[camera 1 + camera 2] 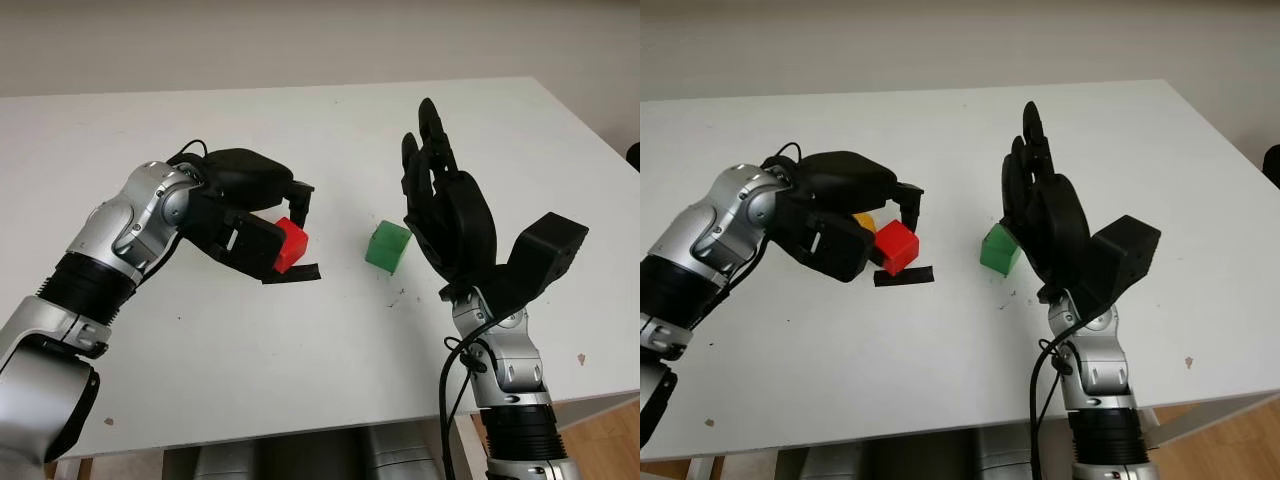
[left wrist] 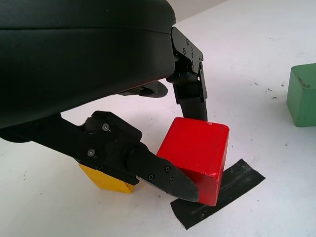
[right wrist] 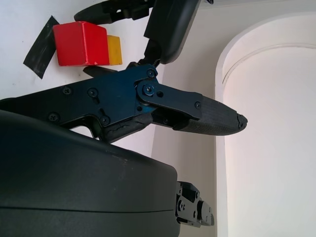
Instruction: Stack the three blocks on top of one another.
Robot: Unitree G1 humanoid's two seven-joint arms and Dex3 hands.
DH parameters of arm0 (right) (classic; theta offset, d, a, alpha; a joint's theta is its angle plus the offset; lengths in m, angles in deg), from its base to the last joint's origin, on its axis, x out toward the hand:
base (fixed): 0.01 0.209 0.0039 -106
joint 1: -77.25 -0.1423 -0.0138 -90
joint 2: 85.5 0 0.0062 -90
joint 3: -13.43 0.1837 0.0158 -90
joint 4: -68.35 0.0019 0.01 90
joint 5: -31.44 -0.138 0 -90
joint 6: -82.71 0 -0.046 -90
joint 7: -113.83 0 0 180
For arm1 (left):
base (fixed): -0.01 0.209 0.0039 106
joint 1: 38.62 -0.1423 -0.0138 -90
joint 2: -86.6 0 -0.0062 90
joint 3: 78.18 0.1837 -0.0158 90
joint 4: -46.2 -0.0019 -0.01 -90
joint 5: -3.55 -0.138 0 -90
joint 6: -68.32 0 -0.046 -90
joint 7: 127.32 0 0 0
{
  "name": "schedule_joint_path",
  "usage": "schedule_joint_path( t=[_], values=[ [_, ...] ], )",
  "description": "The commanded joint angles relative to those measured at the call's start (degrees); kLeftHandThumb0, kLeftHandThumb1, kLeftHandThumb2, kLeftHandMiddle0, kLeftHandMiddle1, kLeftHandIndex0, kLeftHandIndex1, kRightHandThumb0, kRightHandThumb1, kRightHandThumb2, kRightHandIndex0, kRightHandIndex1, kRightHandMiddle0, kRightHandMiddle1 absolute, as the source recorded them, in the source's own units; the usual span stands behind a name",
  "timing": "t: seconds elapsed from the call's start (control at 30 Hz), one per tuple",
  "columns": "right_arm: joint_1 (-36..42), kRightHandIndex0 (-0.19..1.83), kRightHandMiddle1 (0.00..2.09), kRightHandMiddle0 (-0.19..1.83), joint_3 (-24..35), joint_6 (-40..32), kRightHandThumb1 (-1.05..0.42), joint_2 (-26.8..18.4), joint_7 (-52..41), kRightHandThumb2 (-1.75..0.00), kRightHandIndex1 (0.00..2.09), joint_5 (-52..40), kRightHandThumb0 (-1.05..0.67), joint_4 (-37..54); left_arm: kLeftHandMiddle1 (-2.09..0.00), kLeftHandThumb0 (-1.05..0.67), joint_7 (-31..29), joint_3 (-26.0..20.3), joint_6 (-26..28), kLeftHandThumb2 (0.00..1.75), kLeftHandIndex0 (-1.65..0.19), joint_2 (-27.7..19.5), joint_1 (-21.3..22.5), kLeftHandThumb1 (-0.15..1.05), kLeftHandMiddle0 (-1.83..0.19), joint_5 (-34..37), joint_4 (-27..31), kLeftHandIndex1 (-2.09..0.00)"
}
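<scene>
Left of the green block (image 1: pixel 388 246), the red block (image 1: pixel 290 243) is pinched by the left hand (image 1: pixel 855 225), one black finger at its far side and another across its near face. From the left wrist view, that pinch is seen up close: the red block is tilted, a lower corner over a strip of black tape (image 2: pixel 224 192) stuck on the white desk (image 1: pixel 300 350). A yellow block (image 2: pixel 105 179) is seen in that view tucked under the hand's fingers, just beside the red one; from the right eye view only a sliver of it is caught, behind the red block, and whether the two touch cannot be told.

The green block is seen sitting alone on the desk, apart from the red one, with small dark specks on the surface near it.

Just right of the green block, the right hand (image 1: pixel 445 200) is held upright above the desk, fingers extended toward the far edge, nothing in its grasp. From the right wrist view, the red and yellow blocks and the tape are seen past its fingers (image 3: pixel 207 114), the left hand over them.
</scene>
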Motion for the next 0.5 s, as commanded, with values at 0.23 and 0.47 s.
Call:
schedule_joint_path(
  t=[0.23,0.47],
  values=[
    [-0.09,-0.19,0.00,-0.19,-0.20,-0.53,-1.05,-0.25,0.15,-0.66,0.00,0.13,-0.74,1.92,-0.05,-0.42,1.62,0.61,-0.30,0.05,-0.38,0.74,-0.66,0.95,-0.29,0.19,-1.02,-1.44],
    [0.25,-0.19,0.00,-0.19,-0.24,-0.60,-1.05,-0.34,0.22,-0.68,0.00,0.30,-0.73,2.41,-0.06,-0.42,2.48,1.21,-0.96,0.06,-0.38,1.16,-0.16,0.96,-0.31,-0.09,-2.81,-1.45]
  ],
)
